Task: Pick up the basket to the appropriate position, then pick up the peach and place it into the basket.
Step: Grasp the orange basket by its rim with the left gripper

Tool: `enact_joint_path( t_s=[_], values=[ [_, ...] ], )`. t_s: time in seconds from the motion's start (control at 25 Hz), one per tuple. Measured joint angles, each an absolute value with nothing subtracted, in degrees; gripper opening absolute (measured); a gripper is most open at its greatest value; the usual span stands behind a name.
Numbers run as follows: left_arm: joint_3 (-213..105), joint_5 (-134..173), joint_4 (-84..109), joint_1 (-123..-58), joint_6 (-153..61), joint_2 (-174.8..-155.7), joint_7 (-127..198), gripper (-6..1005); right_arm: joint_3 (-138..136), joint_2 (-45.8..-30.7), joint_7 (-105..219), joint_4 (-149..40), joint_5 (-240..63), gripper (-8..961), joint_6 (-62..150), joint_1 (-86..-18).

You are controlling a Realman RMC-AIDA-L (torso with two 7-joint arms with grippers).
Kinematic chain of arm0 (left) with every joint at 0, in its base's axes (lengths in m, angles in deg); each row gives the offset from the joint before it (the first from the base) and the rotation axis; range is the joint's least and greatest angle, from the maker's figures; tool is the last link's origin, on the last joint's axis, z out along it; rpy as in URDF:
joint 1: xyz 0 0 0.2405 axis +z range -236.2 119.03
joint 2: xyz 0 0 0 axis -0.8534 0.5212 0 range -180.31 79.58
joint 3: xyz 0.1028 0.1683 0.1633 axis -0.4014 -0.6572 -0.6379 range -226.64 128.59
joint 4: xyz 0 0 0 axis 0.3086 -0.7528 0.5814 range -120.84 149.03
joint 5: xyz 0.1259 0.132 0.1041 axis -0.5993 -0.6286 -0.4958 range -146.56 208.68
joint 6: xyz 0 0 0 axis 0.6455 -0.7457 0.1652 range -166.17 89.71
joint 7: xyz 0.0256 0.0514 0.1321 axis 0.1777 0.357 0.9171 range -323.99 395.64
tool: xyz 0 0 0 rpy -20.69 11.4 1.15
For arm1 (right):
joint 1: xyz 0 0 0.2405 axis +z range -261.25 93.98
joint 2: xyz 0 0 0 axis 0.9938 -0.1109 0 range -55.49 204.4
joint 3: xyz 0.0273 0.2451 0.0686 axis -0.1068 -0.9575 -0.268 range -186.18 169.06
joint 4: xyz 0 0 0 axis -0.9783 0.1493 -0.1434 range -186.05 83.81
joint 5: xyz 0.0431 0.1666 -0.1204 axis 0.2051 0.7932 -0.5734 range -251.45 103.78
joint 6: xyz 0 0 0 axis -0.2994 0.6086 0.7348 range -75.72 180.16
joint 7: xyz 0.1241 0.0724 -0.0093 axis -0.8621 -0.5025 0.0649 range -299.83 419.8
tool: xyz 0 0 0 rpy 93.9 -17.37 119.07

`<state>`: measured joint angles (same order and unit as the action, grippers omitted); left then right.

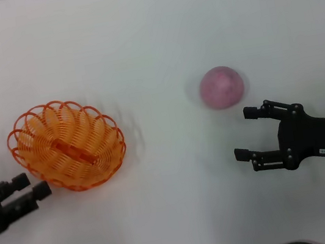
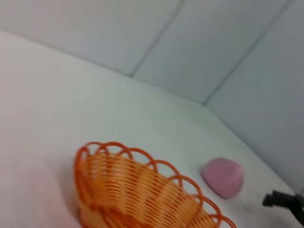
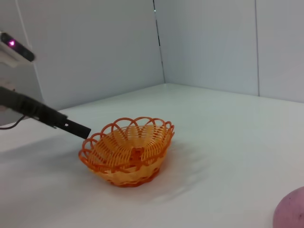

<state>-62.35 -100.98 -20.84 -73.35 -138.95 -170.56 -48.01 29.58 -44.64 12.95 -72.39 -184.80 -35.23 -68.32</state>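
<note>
Left gripper (image 1: 33, 185) spread, just off basket (image 1: 67, 146) near rim | right gripper (image 1: 243, 134) spread, nearer peach (image 1: 222, 87) | table (image 1: 148, 31)

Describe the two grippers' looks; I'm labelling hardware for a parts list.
The right gripper is black, with slim linked-bar jaws, pale screw heads, a small white label and a silver fitting with a cable on its body. The left gripper is dark grey to black, with blockier, square-tipped jaws.
</note>
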Motion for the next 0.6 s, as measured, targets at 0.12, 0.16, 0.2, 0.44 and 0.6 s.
enact_joint_path(
  t_s=[0.12,0.16,0.2,0.44,0.6],
  values=[
    [-62.1,-101.0,-21.0,-74.3,-138.2,-170.15,-51.9,849,29.6,-44.64,12.7,-72.4,-184.8,931,-35.2,-68.3],
    [-62.1,-101.0,-21.0,-74.5,-137.6,-170.11,-52.9,849,29.6,-44.64,12.7,-72.4,-184.8,931,-35.2,-68.3],
    [-62.1,-101.0,-21.0,-74.7,-137.1,-170.09,-53.4,849,29.5,-44.64,12.7,-72.4,-184.8,931,-35.2,-68.3],
    [-62.6,-101.0,-22.4,-77.4,-132.3,-169.17,-58.9,848,29.5,-44.64,12.6,-72.4,-184.9,931,-35.2,-67.8],
    [-63.6,-101.1,-25.0,-80.1,-128.9,-168.2,-62.1,847,29.6,-44.73,12.5,-72.4,-184.9,931,-35.2,-67.5]
  ],
)
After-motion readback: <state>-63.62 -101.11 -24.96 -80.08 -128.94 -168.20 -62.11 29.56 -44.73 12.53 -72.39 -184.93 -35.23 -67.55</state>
